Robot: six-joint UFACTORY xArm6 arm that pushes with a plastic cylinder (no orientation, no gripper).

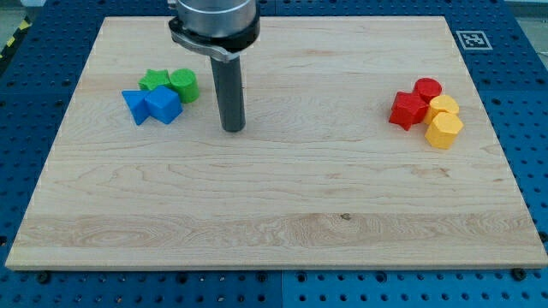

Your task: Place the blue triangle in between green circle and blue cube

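With no claw on the rod and nothing held, our tip [233, 128] stands on the worktop [282, 214], the blue triangle [134, 107] at its nine o'clock, just beyond the blue cube [163, 105].

My tip [233, 128] rests on the wooden surface [274, 214] just right of a tight cluster of the green circle [184, 85], green star [154, 81], blue cube [163, 105] and what looks like the blue triangle [134, 106], while red and yellow blocks sit far right.

green star [154, 79] – view's left | red [408, 109], [427, 89] and yellow blocks [443, 130], [444, 106] – clustered right
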